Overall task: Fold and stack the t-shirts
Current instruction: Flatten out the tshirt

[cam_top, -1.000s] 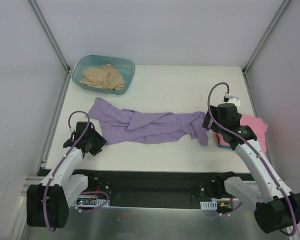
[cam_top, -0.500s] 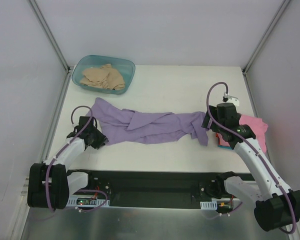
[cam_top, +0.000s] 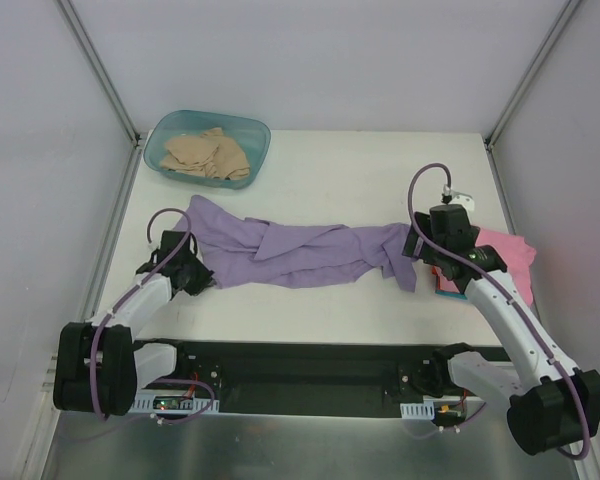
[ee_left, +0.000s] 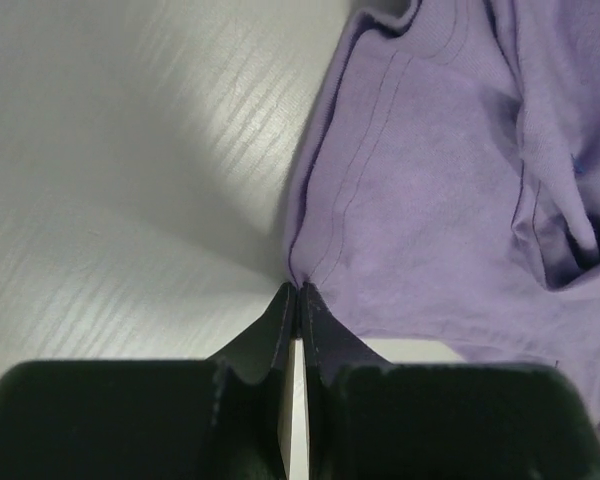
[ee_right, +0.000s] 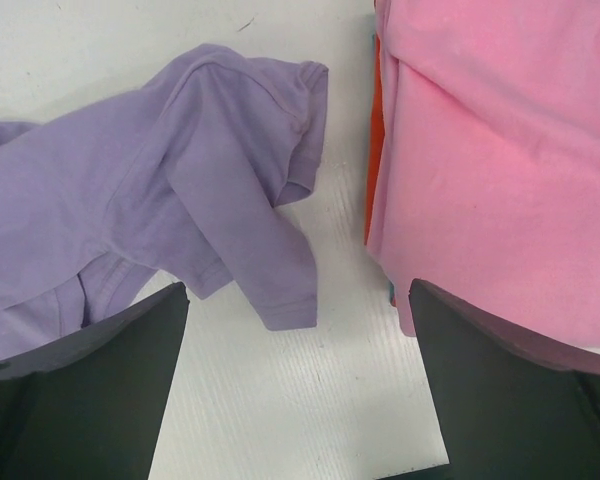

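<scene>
L gripper (ee_left: 296, 292) has come in toward the shirt over the last sec — was sitting off the hem, now pinched shut on the near-left hem corner of the lavender t-shirt (cam_top: 300, 252). L wrist cam shows the fingertips (ee_left: 280, 310) closed tight w/ the purple edge right at the tips, so grab looks made, prob a thin bite.

R gripper (cam_top: 427, 252) barely moved, just nudged a bit. Jaws wide apart in the R wrist view, holding nothing, hovering over bare table (cam_top: 360, 170) between the lavender sleeve (ee_right: 270, 270) and the pink t-shirt (ee_right: 490, 150).

Lavender shirt lies bunched in a long strip across mid-table, L end by the L arm, R end just beside the R gripper. Pink one looks already folded at the R edge, sitting on something orange/teal — can't tell what.

Far back-left: tan t-shirt (cam_top: 207, 153) crumpled inside the teal tub (cam_top: 255, 132), untouched.

Read: lavender spread-out is starting, one corner secured. R side needs a matching grab on the sleeve/hem end before it can be pulled flat. Fold itself not begun; tan not started.
</scene>
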`<state>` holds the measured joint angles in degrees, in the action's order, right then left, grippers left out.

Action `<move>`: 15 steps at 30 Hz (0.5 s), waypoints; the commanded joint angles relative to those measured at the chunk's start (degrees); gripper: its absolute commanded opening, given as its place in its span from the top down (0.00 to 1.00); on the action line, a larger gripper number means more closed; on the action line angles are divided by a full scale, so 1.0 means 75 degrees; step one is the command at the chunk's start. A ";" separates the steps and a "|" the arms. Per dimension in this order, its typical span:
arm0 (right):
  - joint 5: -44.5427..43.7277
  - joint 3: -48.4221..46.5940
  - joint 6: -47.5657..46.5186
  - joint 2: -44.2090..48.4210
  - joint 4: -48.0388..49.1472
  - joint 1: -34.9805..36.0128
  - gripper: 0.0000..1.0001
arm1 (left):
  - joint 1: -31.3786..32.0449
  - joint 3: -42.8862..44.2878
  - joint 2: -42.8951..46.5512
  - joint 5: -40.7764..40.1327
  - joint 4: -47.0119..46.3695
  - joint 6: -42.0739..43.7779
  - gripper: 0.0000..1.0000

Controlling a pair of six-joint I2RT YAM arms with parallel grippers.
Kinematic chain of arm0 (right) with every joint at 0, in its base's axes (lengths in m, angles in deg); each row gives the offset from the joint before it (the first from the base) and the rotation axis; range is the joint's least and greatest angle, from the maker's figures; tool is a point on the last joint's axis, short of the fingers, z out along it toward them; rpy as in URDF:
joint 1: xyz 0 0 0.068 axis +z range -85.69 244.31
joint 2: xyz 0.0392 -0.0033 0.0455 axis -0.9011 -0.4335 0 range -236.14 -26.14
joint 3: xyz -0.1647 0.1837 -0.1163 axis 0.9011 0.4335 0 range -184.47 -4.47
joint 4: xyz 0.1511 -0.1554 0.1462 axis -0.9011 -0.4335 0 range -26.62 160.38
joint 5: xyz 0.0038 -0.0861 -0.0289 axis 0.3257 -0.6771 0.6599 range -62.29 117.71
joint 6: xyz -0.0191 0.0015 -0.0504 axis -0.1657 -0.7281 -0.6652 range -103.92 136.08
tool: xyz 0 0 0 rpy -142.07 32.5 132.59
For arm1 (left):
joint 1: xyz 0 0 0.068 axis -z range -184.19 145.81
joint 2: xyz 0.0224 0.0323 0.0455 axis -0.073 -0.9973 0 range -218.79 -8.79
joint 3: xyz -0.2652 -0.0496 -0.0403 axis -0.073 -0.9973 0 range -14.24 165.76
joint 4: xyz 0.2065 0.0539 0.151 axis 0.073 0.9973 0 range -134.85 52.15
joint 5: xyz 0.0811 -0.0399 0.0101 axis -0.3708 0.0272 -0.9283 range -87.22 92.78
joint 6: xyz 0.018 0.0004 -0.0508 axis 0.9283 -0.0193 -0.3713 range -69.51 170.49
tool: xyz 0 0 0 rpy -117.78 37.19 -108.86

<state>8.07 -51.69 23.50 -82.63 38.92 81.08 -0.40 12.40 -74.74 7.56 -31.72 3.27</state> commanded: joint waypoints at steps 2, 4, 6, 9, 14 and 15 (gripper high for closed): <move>-0.0042 -0.0453 -0.0076 -0.0553 -0.0433 -0.0045 0.03 | 0.0033 -0.0047 0.0753 -0.1453 0.0277 0.0378 1.00; 0.0284 -0.0501 0.0030 -0.0671 -0.0574 -0.0045 0.03 | 0.0022 0.0023 0.0848 -0.1807 0.0406 0.0390 1.00; 0.0833 -0.0291 0.0123 -0.0532 -0.0586 -0.0045 0.03 | -0.0013 0.0152 0.0895 -0.2379 0.0627 0.0367 1.00; 0.1246 -0.0045 0.0276 -0.0379 -0.0936 -0.0045 0.01 | -0.0095 0.0363 0.0907 -0.2978 0.0839 0.0343 1.00; 0.2182 0.0459 0.0674 -0.0261 -0.1138 0.0025 0.06 | -0.0177 0.0527 0.0872 -0.3168 0.0863 0.0390 1.00; 0.2394 0.0565 0.0733 -0.0261 -0.0986 0.0060 0.07 | -0.0177 0.0539 0.0872 -0.3098 0.0852 0.0413 1.00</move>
<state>18.02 -50.38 25.86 -85.54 33.13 81.02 -0.94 14.12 -68.80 -11.44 -27.02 4.89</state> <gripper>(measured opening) 0.953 0.008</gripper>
